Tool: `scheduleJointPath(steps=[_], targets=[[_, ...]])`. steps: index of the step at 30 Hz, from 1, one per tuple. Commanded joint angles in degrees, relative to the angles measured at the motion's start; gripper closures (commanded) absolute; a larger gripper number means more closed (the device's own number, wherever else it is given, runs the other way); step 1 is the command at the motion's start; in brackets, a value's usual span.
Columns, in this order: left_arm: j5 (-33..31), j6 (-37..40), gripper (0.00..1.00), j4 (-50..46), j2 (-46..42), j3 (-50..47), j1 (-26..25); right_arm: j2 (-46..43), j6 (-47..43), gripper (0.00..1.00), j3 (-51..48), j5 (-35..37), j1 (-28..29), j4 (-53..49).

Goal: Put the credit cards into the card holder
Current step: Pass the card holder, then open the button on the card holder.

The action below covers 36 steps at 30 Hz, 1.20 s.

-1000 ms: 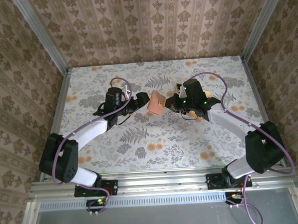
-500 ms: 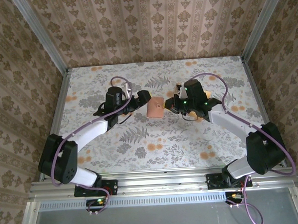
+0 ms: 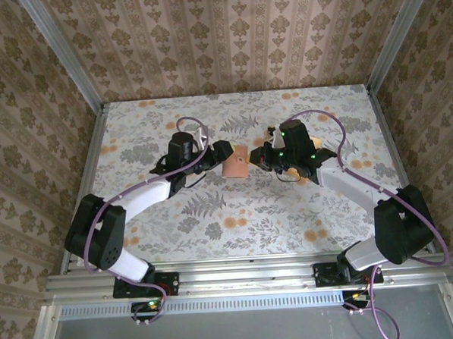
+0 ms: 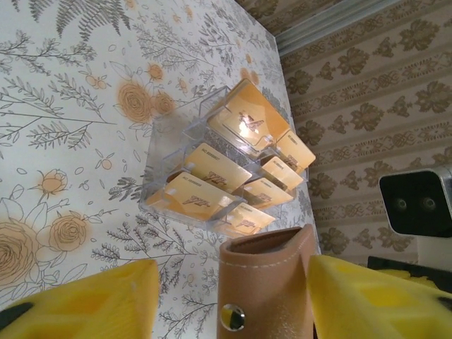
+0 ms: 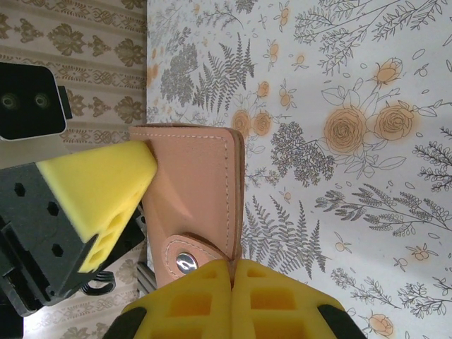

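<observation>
Pinched the card holder (image 5: 194, 198) by its snap edge in the clenched right fingers (image 5: 232, 286), above the tabletop (image 5: 367, 85). Straddled it with the left fingers (image 3: 221, 150), closing, one pad touching, a gap beside the other. Risked twisting or dropping it by closing off-centre against that one-sided pinch. Beyond the left fingers, found the credit cards (image 4: 212, 169) in a clear tray (image 4: 159, 138), none loaded yet.
</observation>
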Motion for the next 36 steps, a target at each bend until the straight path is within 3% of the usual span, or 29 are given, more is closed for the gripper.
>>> scheduleJointPath(steps=[1,7,9,16,25,28,36], targets=[[1.43,-0.37,0.53,2.9,0.57,1.68,-0.48,0.27,1.16,1.0,-0.49,-1.91,-0.25,1.71],[1.79,-0.72,0.88,3.32,0.78,1.83,-0.53,1.27,1.2,1.0,-0.13,-2.25,-0.27,1.87],[1.73,-0.74,1.0,3.52,0.94,1.79,-0.53,1.28,0.7,0.93,0.23,-2.21,-0.28,1.24],[-0.22,1.94,1.0,0.61,-0.94,1.35,-0.14,-1.2,-4.27,0.5,2.47,0.61,-1.09,-6.19],[-7.14,8.94,1.0,-8.1,-5.84,1.61,-0.31,-8.58,-11.23,0.12,4.73,16.86,-0.72,-18.98],[-9.1,10.76,1.0,-9.87,-6.85,1.78,-0.6,-9.88,-12.46,0.1,4.32,18.73,-0.4,-19.33],[-12.96,13.64,1.0,-13.02,-7.42,3.06,-2.4,-9.7,-13.76,0.2,5.89,24.44,6.4,-18.21]])
